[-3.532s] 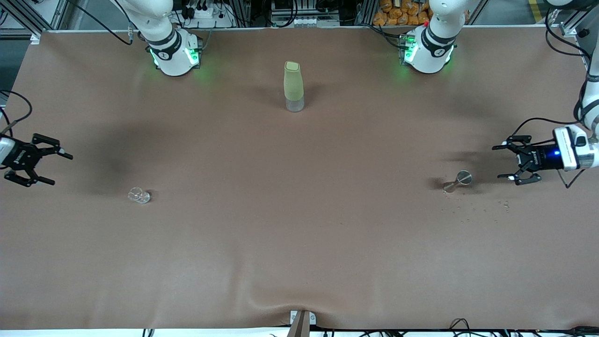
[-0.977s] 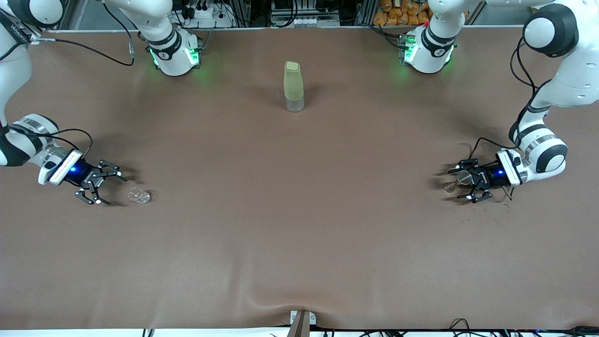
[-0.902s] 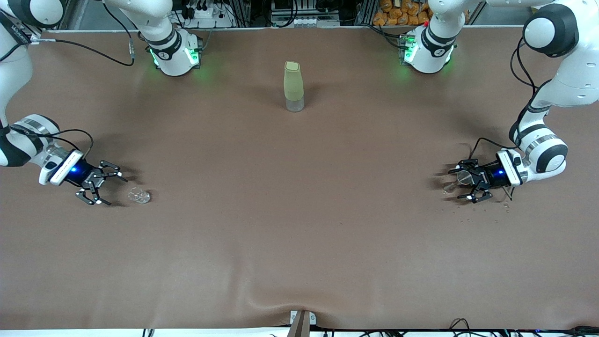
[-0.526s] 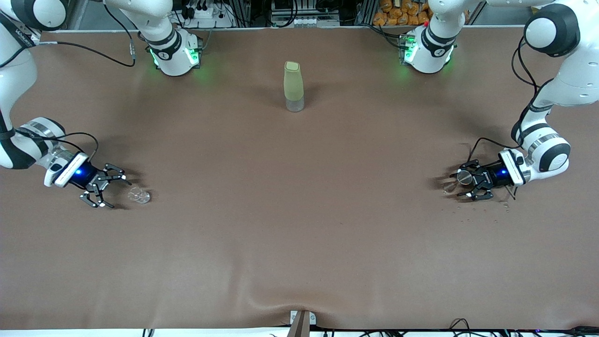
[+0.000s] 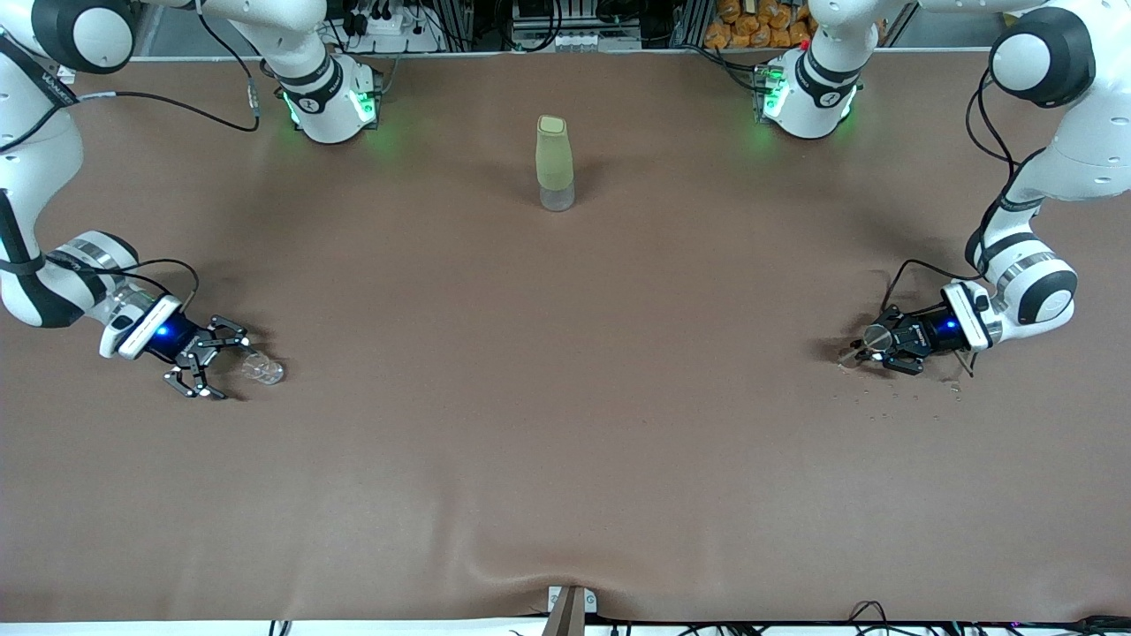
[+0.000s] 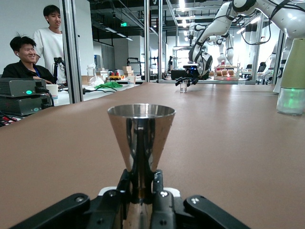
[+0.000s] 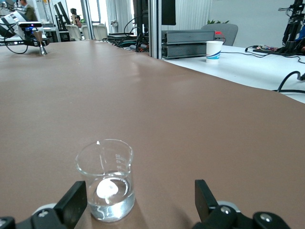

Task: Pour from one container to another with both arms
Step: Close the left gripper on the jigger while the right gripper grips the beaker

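A small clear glass beaker (image 5: 263,370) (image 7: 106,179) stands on the brown table toward the right arm's end. My right gripper (image 5: 226,366) (image 7: 139,204) is low at the table and open. The beaker sits between its fingertips, close to one finger (image 7: 74,204), and is not gripped. Toward the left arm's end, my left gripper (image 5: 869,348) (image 6: 141,191) is shut on the narrow waist of an upright metal jigger (image 5: 876,334) (image 6: 141,136), low at the table.
A tall olive-green bottle (image 5: 554,162) (image 6: 291,76) with a clear base stands mid-table near the robots' bases. Small specks (image 5: 892,408) lie scattered on the cloth just nearer the front camera than the jigger. One person sits and another stands at a desk off the table's end.
Both arms came down to the table. The left gripper's fingers closed on the jigger. The right gripper slid toward the beaker until its open fingers flank it.
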Robot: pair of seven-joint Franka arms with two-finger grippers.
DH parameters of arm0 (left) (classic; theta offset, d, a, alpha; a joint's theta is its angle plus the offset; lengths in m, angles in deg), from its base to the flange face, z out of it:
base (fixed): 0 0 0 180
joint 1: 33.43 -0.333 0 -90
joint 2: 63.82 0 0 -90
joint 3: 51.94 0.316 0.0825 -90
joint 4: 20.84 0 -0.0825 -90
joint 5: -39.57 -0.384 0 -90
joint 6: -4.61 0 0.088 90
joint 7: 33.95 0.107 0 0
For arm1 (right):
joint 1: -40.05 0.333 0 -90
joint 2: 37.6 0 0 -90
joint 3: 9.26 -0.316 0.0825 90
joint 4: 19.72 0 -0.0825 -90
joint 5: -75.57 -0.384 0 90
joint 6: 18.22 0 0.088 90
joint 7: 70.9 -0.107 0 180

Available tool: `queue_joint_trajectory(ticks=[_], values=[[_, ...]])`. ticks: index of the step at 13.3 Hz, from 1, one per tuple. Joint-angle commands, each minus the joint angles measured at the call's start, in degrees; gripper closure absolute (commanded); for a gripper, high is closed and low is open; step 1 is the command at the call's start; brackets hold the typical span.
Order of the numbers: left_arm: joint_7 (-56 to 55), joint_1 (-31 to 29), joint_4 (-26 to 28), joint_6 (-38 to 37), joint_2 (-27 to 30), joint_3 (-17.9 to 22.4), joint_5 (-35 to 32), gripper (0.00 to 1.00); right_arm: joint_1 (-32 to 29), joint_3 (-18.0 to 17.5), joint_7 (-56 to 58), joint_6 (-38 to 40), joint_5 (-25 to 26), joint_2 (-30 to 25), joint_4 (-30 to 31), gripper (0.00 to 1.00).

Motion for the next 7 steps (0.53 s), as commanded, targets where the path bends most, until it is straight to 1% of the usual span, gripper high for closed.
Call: queue_joint_trajectory(ticks=[1,3,7], values=[[0.7,0.5,-0.2,0.5,-0.1,-0.1,1.3,1.0,1.2,0.3,2.8,0.4,-3.9,2.3,-1.6,0.0],[-2.7,1.1,-0.3,0.5,1.1,-1.0,1.5,1.0,1.9,0.3,3.0,0.4,-5.3,3.0,-1.6,0.0],[-5.7,1.7,-0.3,1.2,4.6,-4.3,2.3,1.0,2.7,0.3,3.9,0.4,-7.5,4.2,-2.0,0.0]])
